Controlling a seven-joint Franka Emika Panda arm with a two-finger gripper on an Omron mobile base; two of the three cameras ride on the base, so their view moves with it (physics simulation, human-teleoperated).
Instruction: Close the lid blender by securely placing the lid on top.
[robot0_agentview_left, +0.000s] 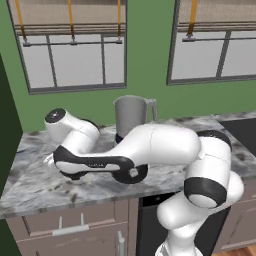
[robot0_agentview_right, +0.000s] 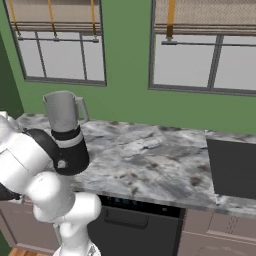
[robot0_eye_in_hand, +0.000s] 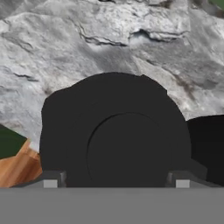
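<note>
The lid (robot0_eye_in_hand: 114, 140) is held up off the marble counter (robot0_eye_in_hand: 87, 52), a small, rigid black cap that looks light and smooth. The gripper (robot0_eye_in_hand: 116, 183) holds it with fingertips (robot0_eye_in_hand: 50, 181) spread apart either side. The blender (robot0_agentview_left: 131, 120) stands open-mouthed near the wall.

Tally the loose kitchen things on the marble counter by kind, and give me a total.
Blender (grey jar on black base, mouth uncovered): 1
Lid (round black cap held in the gripper, off the counter): 0
Total: 1
</note>
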